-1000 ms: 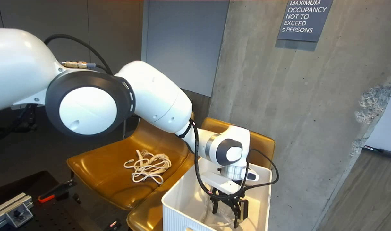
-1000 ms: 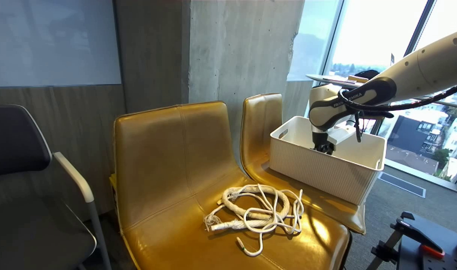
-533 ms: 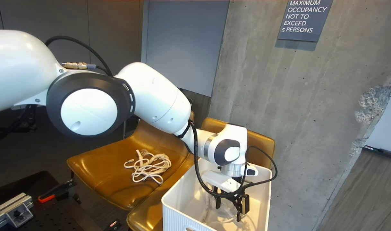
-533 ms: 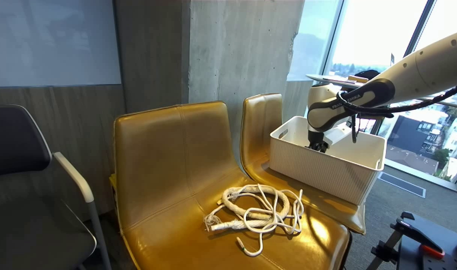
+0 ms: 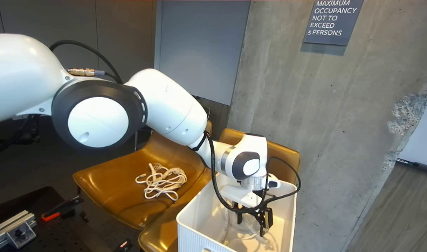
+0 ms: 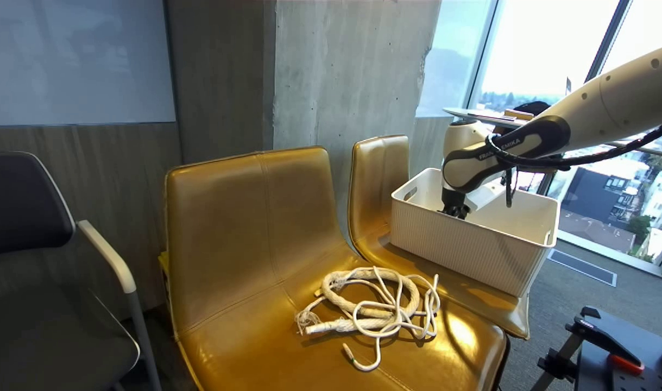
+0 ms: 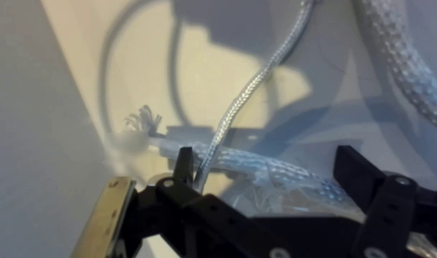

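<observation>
Points the tool (image 7: pixel 265 152) downward inside the white bin (image 6: pixel 466 247), with jaws spread well apart. Has, in the wrist view, a thick braided rope (image 7: pixel 286 168) below in the bin, lying across from a frayed tip at left toward the right jaw, and a thin cord (image 7: pixel 244 96) running down just beside the left jaw; cannot tell whether touching. Slopes down to the right in an exterior view along the arm (image 5: pixel 171 105), from a high elbow (image 5: pixel 99 120), then bends downward at the wrist (image 5: pixel 250 164) over the bin, with a black cable (image 5: pixel 213 168) looping beside it. Is near the bin's wall (image 7: pixel 39 118) at left in the wrist view. Hangs partly behind the near rim (image 6: pixel 491 231) in an exterior view, with more room along the bin to the right of the wrist than to the left. Shows a tan chair (image 6: pixel 379 187) beneath the bin and, nearer left, a second chair (image 6: pixel 244 347) bearing a coiled rope (image 6: pixel 371 323), well apart from the tool.
</observation>
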You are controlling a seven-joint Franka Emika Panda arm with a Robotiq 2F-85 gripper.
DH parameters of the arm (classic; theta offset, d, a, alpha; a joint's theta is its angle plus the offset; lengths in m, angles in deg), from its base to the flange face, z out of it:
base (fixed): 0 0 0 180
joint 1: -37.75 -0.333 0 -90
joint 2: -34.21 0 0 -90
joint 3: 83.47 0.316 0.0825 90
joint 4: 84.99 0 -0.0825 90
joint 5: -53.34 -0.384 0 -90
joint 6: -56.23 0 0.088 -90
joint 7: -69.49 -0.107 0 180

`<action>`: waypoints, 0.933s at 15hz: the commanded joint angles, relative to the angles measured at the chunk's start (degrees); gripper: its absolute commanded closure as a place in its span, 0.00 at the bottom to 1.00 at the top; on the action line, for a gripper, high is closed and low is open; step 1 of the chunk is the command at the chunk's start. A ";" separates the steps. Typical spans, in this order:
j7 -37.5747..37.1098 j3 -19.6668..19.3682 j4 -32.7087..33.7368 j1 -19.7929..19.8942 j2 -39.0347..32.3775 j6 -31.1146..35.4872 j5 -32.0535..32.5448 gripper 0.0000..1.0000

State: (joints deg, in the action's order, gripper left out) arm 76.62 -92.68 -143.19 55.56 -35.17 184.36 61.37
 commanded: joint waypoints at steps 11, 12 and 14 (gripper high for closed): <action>7.97 -0.51 -5.62 0.49 0.03 9.23 4.65 0.00; 7.84 -0.61 -5.95 0.42 0.07 9.53 4.63 0.25; 7.61 -1.00 -5.82 0.30 0.08 9.58 4.98 0.32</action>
State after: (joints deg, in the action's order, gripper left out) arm 83.47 -93.57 -147.53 55.65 -35.13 192.69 65.88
